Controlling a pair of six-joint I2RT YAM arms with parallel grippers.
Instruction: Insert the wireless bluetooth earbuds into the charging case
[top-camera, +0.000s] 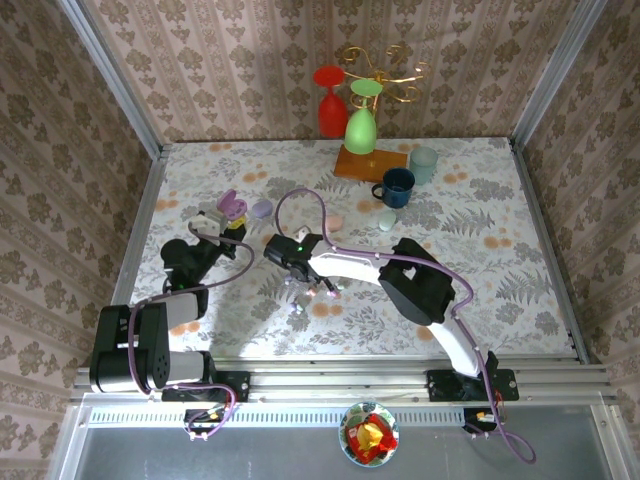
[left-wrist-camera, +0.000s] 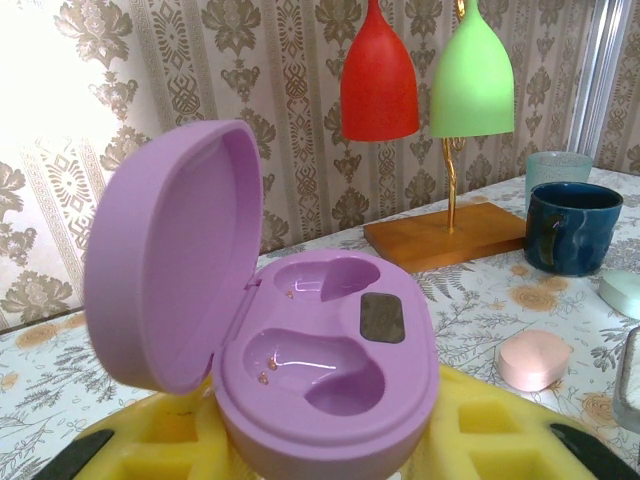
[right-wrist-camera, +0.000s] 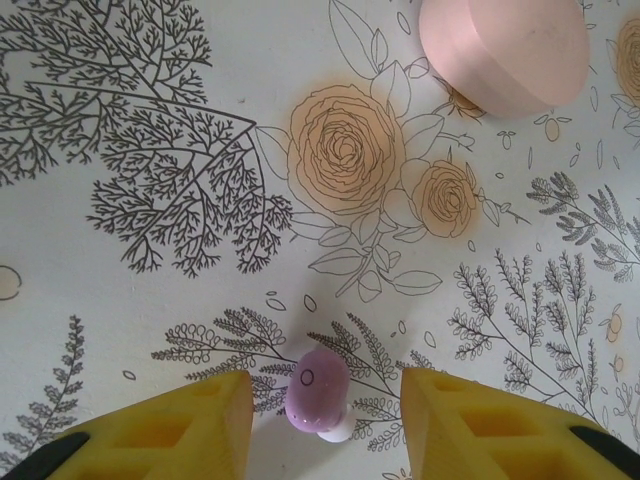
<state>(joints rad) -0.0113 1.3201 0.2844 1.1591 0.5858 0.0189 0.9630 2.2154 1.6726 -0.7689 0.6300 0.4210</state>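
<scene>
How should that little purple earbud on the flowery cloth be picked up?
Pinch the purple earbud across its rounded body, coming straight down from above: it lies flat on the cloth, and the right pincer stands open either side of it.

top: overhead, looks down on table (top-camera: 500, 230) | left wrist: low, near-level, faces wall (left-wrist-camera: 200, 60) | right wrist: close, straight down

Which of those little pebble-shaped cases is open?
The purple case, lid raised, held by the left pincer; the pink case lies shut on the table.
</scene>
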